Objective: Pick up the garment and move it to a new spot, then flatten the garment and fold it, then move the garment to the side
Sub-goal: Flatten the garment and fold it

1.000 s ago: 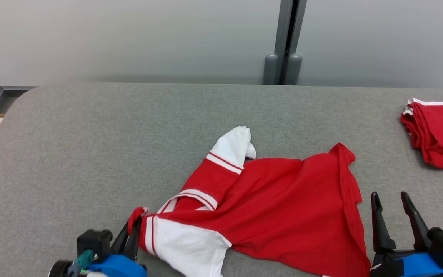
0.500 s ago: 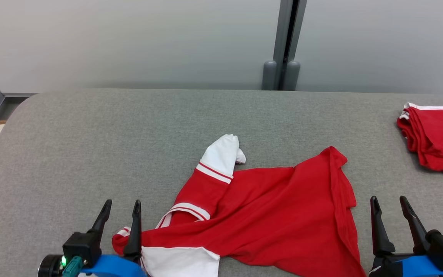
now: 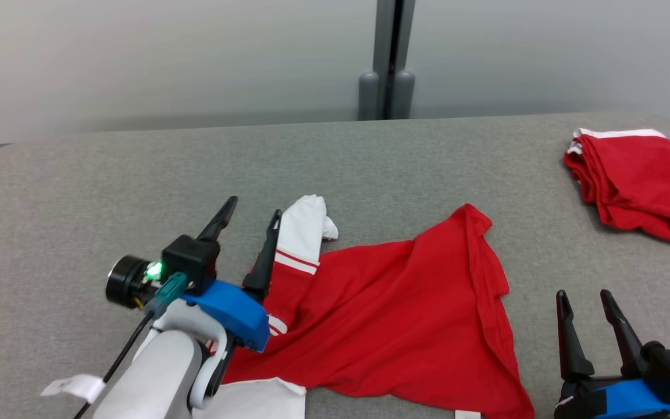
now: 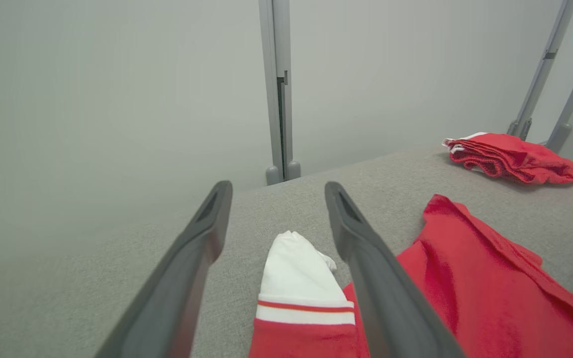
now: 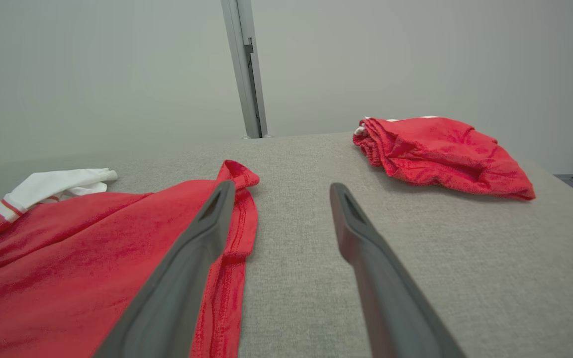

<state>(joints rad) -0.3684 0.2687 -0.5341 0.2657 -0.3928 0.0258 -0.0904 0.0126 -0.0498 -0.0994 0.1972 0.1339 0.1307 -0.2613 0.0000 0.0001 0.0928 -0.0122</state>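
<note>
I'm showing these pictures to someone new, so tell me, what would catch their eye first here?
The bright red and white garment stands out first, lying rumpled across the middle of the grey table. The left gripper hangs open close by its white sleeve. A second red garment sits bunched at the table's far right.

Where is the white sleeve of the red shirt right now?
In the head view the white sleeve lies on the grey table, left of centre, right beside the open left gripper, pointing away from the robot.
</note>
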